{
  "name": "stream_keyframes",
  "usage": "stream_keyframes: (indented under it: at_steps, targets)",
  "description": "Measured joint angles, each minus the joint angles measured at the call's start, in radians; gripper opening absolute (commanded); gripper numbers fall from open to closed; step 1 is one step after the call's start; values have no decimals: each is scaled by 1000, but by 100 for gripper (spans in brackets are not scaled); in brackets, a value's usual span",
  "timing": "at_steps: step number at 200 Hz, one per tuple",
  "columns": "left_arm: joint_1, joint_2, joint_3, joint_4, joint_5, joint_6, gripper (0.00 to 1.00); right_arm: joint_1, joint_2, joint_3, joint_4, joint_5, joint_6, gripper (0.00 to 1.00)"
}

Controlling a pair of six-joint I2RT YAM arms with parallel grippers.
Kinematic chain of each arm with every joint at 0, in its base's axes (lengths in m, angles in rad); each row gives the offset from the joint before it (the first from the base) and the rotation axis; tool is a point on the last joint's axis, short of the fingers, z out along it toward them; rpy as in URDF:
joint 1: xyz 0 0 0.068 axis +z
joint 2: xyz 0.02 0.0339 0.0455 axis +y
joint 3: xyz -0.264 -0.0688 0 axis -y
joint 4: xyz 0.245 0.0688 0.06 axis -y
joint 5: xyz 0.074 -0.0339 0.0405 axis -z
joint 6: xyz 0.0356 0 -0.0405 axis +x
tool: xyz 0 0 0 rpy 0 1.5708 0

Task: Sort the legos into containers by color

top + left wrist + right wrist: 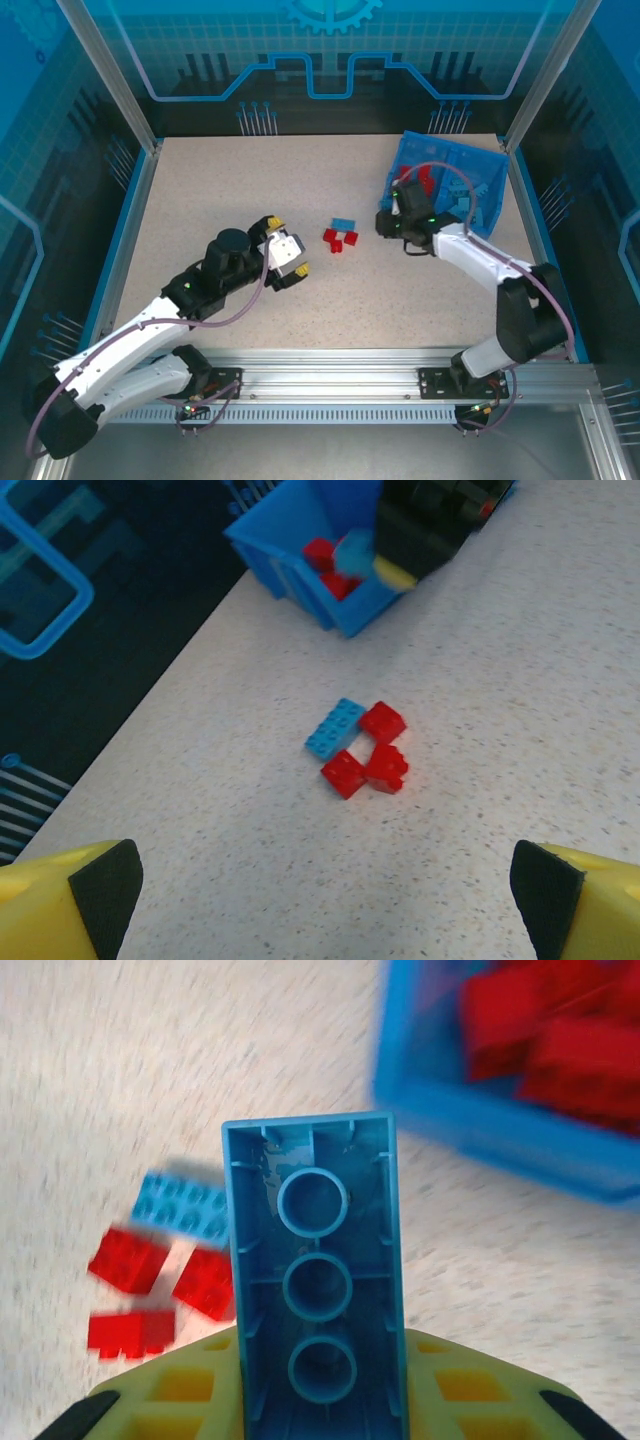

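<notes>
From above, we see the left tool (288,246) released, its fingers spread wide over the surface (200,180), just left of a small cluster of loose legos (338,240). The right tool (388,222) sits at the near-left corner of the blue tray (480,160), whose nearer compartment holds red pieces (425,180).

In the left wrist view, the cluster lies ahead of us: one loose blue brick (335,728) touching three red bricks (382,721), with the tray beyond.

In the right wrist view, the right tool is grasping a long held blue brick (315,1290), its hollow underside facing us. The cluster lies lower left and the tray corner upper right.
</notes>
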Motion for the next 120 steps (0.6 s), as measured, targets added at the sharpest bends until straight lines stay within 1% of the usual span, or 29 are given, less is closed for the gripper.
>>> stream_keyframes:
  at_steps: [29,40,56,73,87,101,120]
  targets:
    - [1,0,4,8,-42,-13,99,-219,-90,-9,29,-25,68,29]
    - [2,0,5,8,-46,-20,99,-299,-97,-6,38,-31,91,29]
    - [2,0,5,7,-49,-24,99,-385,-76,9,46,-40,113,29]
    - [3,0,5,7,-49,-26,99,-467,-4,56,48,-48,137,29]
    - [4,2,6,6,-49,-27,99,-513,80,113,48,-48,148,29]
    - [5,5,11,7,-49,-27,99,-539,174,177,46,-48,156,29]
    - [5,7,12,6,-49,-28,99,-549,296,273,23,-48,158,31]
